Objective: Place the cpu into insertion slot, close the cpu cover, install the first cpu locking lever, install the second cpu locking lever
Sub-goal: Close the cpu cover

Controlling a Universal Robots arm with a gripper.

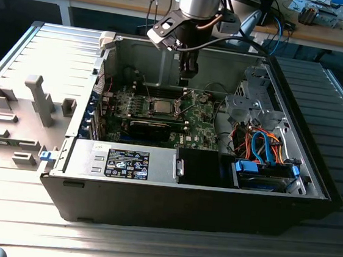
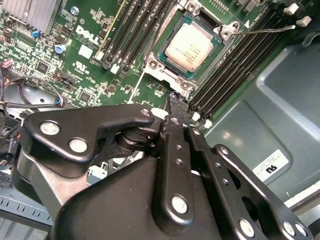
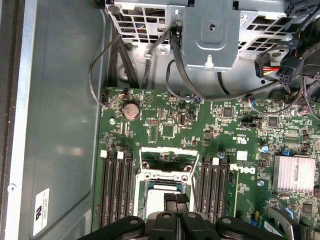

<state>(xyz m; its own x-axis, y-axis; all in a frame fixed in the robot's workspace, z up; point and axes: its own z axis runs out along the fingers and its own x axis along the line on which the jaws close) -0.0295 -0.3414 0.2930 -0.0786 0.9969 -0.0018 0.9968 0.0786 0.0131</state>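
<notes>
The cpu [image 2: 190,47], a square chip with a silver top, lies flat in the insertion slot [image 2: 155,67] on the green board; the exterior view has it at the case's middle [image 1: 161,106]. In the first wrist view the cpu cover [image 3: 163,175], a grey metal frame, appears tilted up at one side of the slot. A thin wire locking lever [image 2: 265,31] sticks out sideways from a slot corner. My gripper [image 1: 188,75] hangs well above the slot's edge, fingers [image 2: 176,125] shut together and holding nothing; its tips [image 3: 176,198] partly hide the chip.
Black memory slots [image 2: 230,70] flank the socket on both sides. A drive cage [image 1: 254,103] with coloured cables stands at the exterior view's right, a power supply [image 1: 125,160] along the case front. A finned heatsink [image 3: 294,172] sits on the board.
</notes>
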